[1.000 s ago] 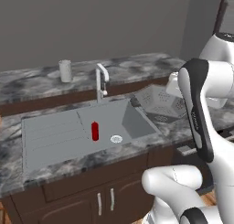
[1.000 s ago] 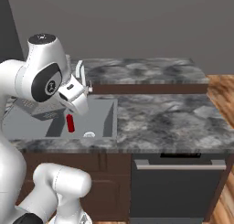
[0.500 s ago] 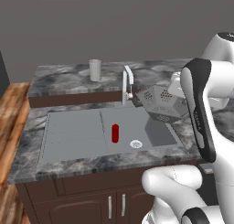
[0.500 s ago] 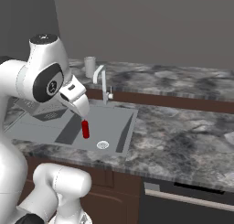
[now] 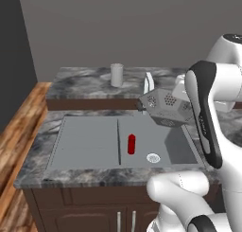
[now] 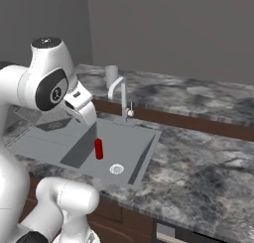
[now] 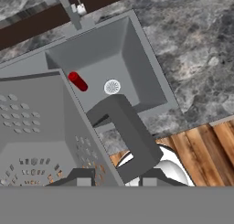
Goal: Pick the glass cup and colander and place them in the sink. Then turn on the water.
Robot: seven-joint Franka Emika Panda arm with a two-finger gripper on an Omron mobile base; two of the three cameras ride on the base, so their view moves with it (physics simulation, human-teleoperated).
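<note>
Left base view from behind-left, looking forward and down, right base view from behind-right, both sharing the sink (image 5: 90, 141) and faucet (image 6: 119, 95), hand view close along the gripper (image 7: 112, 179), sink basin beyond its fingertips

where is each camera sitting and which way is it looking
Left base view: behind the arm on its left, looking forward and down at the sink; the white arm rises at right, carrying the colander.
Right base view: behind on the right, facing the same sink; the arm fills the left.
Hand view: on the hand, looking down past the colander into the sink.
All three share the small red cylinder and the faucet.
</note>
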